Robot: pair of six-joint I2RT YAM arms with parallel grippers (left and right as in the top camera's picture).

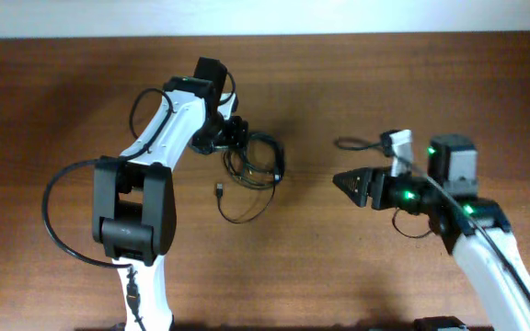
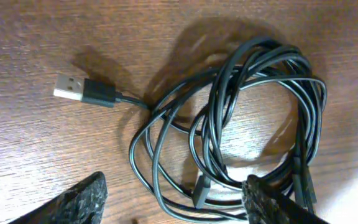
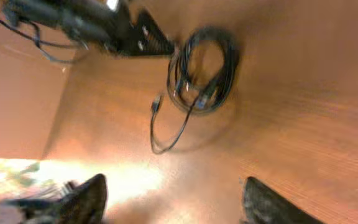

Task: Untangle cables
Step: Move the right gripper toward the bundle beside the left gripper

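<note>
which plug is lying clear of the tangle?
The USB-A plug with the silver tip: it lies alone on the wood, while the other plugs sit within the coiled cables.

White arms [image 1: 168, 129], black joints [image 1: 134, 207], textured black left pincer [image 2: 174, 186].

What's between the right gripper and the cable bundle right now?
Only bare wooden table, per the overhead view; the right gripper and cable bundle stand apart.

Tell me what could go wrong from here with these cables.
The left tool stands open over the coil, where strands overlap: closing could catch several and drag the whole bundle.
The right tool is off to the side, holding nothing, so nothing pins the coil.
Pulling the USB plug might tighten the loops.
</note>
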